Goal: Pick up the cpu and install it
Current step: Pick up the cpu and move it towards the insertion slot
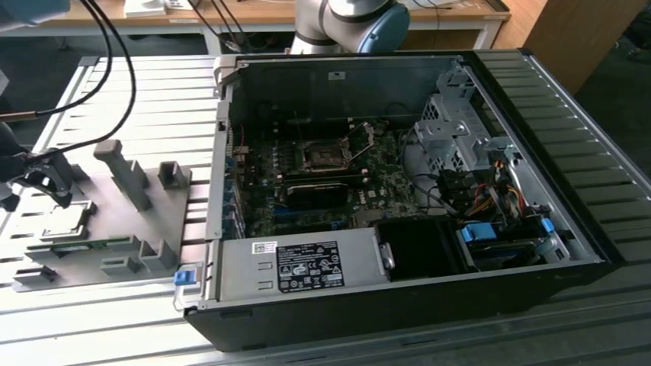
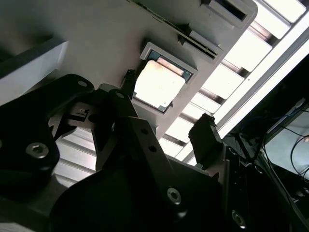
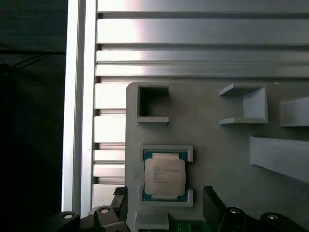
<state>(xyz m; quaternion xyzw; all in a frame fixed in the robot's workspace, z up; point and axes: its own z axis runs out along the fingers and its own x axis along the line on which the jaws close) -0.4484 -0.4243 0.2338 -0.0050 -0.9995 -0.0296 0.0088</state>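
The cpu point(image 1: 63, 222), a small square chip with a silvery top, lies flat in a raised nest on the grey fixture plate point(image 1: 142, 221) at the exterior view's left. My gripper point(image 1: 36, 197) hangs just above it, open. In both wrist views the cpu point(image 3: 165, 178) point(image 2: 158, 85) sits between my two dark fingertips point(image 3: 210, 199) point(image 2: 204, 129), which stand apart on opposite sides of it and do not touch it. The motherboard socket point(image 1: 325, 156) lies open inside the computer case point(image 1: 407, 297).
The fixture plate carries upright grey holders point(image 1: 127, 171) and a long green circuit strip point(image 1: 87, 245) beside the cpu nest. The plate rests on a ribbed metal table point(image 1: 122, 84). Black cables point(image 1: 112, 69) hang over the table's far left. A grey power-supply box point(image 1: 305, 267) fills the case's near side.
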